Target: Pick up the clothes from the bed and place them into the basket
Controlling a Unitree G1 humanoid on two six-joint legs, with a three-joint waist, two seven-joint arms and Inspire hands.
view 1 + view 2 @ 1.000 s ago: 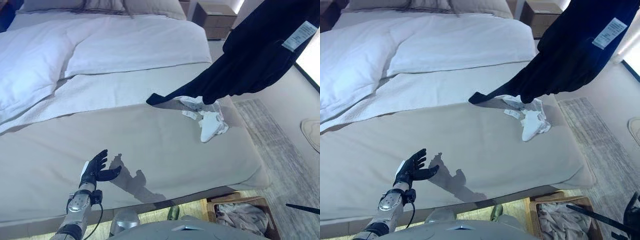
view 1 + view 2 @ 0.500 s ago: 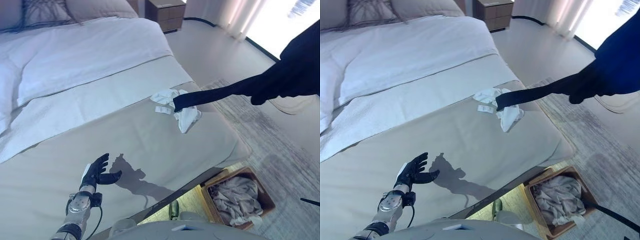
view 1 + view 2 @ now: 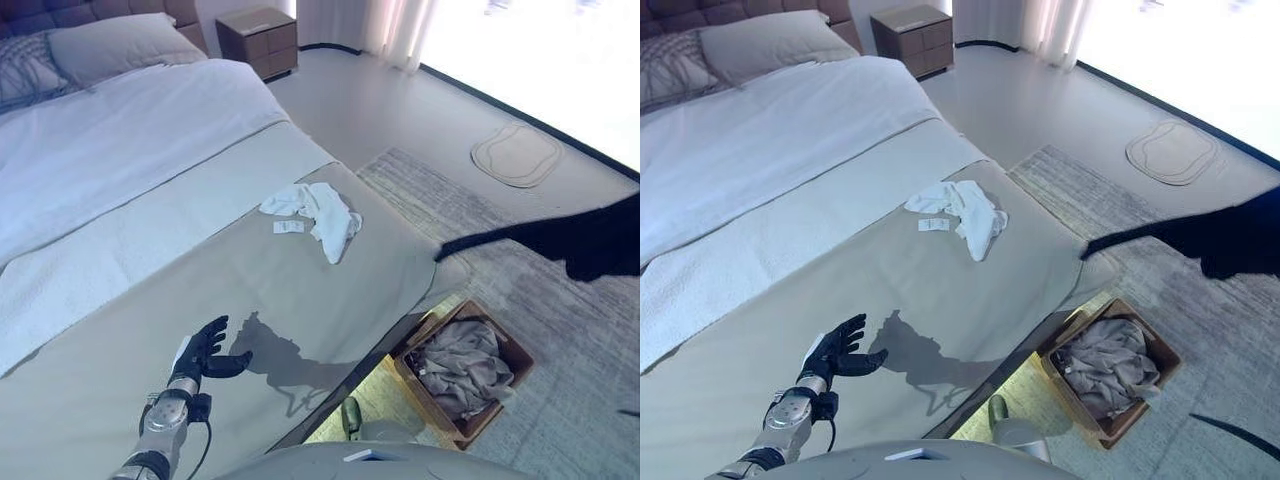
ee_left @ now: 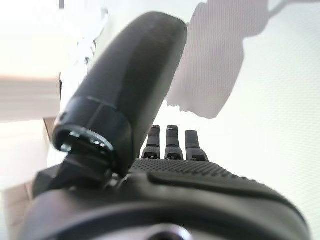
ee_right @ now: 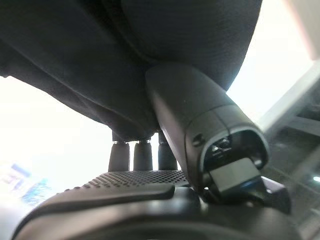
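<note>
A dark garment hangs in the air at the right, off the bed and above the rug, with a thin tail reaching toward the bed corner. My right hand is shut on it, thumb and fingers pressed into the dark cloth. A white garment lies crumpled on the beige bed cover near the far corner. A brown basket stands on the floor beside the bed with grey clothes in it. My left hand is open and empty above the bed cover; it also shows in the left wrist view.
A white duvet and pillows cover the far half of the bed. A wooden nightstand stands beyond it. A grey rug lies beside the bed and a small pale mat on the floor farther off.
The camera has swung to the right. The dark garment has been carried off the bed, out over the floor near the basket. The left hand stays open over the bed.
</note>
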